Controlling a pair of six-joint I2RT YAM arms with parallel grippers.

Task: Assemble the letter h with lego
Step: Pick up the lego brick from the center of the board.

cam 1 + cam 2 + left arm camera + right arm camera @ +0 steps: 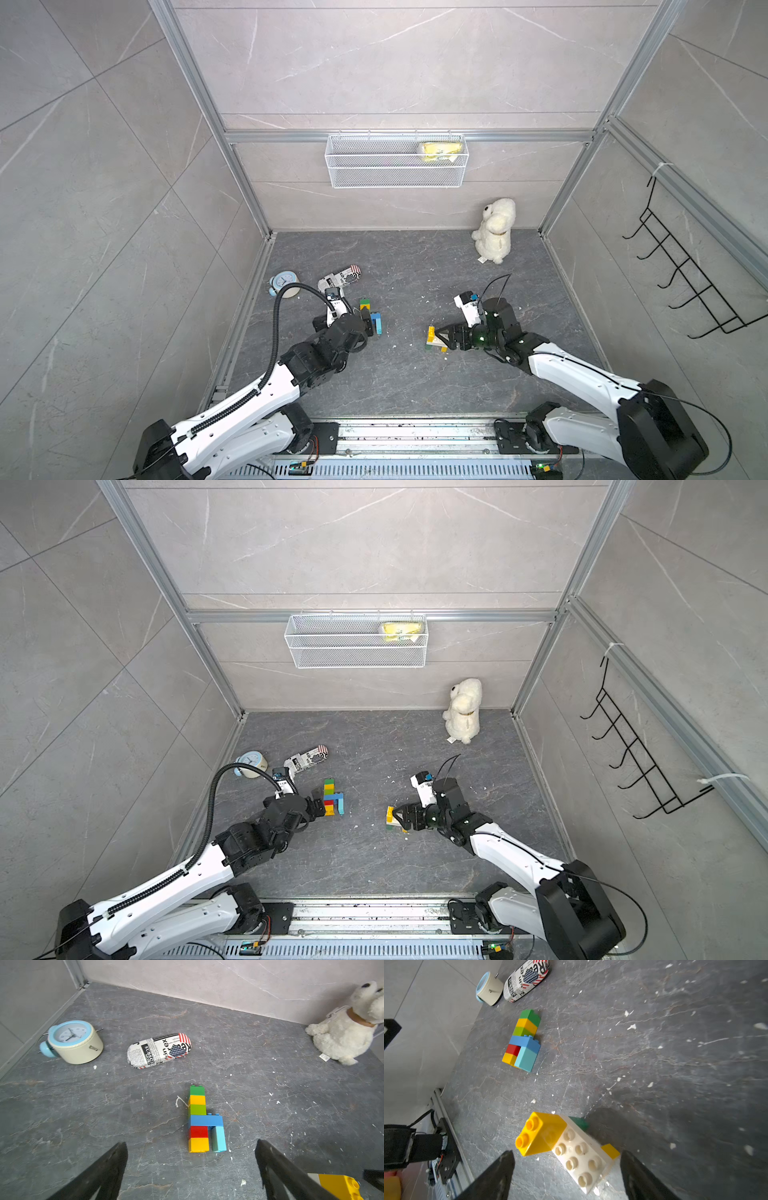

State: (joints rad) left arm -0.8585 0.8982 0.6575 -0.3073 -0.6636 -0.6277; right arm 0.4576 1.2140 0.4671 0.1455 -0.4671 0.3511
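Dark grey stone makes up the table (415, 737), and the lego letter (204, 1120) lies flat on it, left of centre and about midway between the front and back edges. It has a stem of green, yellow, lime, blue, red and yellow, and the blue oblong bridges across to a light blue leg. It reads as a finished h.

The left gripper (191, 1144) is spread wide and empty, just short of the foot of the letter. The right gripper (566, 1153) is also spread wide. Right of centre, a spare clump lies at its fingertips: a yellow brick (542, 1134) on a white brick (581, 1159), with a green brick (579, 1123) under them. It appears to hold none of them, as the tips are apart on either side of the bricks.

What is left is probably for the right gripper to take hold of the spare clump. The left arm should draw straight back and not sweep sideways into the unbraced light blue leg. The right arm should line up before closing, so that a finger does not catch the white brick.

The wire basket (357, 654) on the back wall holds one yellow packet (403, 630) at its right end and no lego. The printed case (159, 1050) near the left edge is shut, so its contents are hidden.
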